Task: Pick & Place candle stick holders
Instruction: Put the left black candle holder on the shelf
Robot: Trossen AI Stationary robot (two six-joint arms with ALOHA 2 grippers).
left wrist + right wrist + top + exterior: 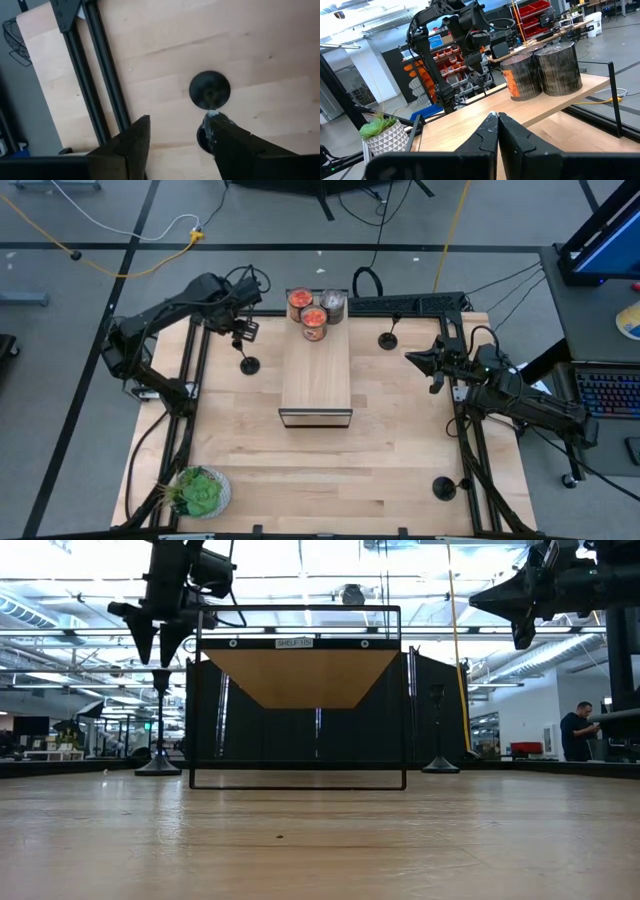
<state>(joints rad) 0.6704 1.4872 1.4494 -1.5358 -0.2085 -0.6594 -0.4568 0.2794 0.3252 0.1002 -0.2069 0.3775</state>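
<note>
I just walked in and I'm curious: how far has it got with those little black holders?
Done: none sits on the shelf, which carries only jars. In hand: the left gripper, open, hangs over the left holder. Left: holders and stand untouched; the right gripper waits shut.

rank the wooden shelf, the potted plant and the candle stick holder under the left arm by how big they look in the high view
1. wooden shelf, clearly the largest.
2. potted plant, at the table's near left corner.
3. candle stick holder, the smallest, standing just left of the shelf.

From above the holder's round base and thin stem show at a slant, so its height is not judged here.
</note>
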